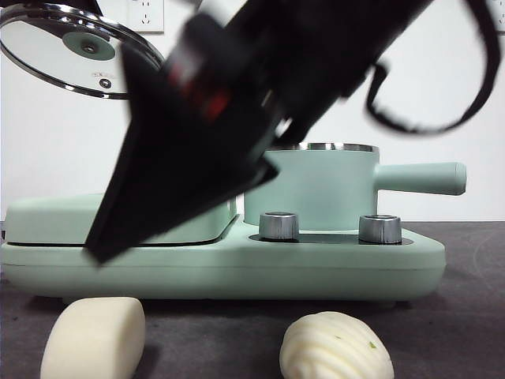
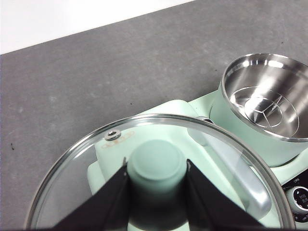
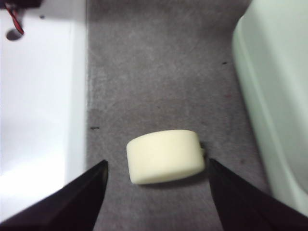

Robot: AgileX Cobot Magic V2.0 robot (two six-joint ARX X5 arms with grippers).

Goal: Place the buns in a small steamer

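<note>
Two cream buns lie at the front edge of the dark grey table, nearest the low camera, with the mint-green cooker behind them.

The smooth loaf-shaped bun (image 1: 93,338) lies toward the front left, the ridged bun (image 1: 336,347) with green specks toward the front right, well apart, both on bare, felt-like grey table (image 1: 213,339). The right gripper (image 3: 156,185) hangs above the smooth bun, jaws spread wide on either side and not touching it. Behind, the small steamer (image 1: 319,185) sits on the right end of the cooker base (image 1: 221,268), lidless, its steel inside bare, handle pointing right. The left gripper (image 2: 156,180) is clenched on the green knob of the glass lid (image 1: 75,49), held high by the white wall (image 1: 47,150), where a socket shows.
</note>
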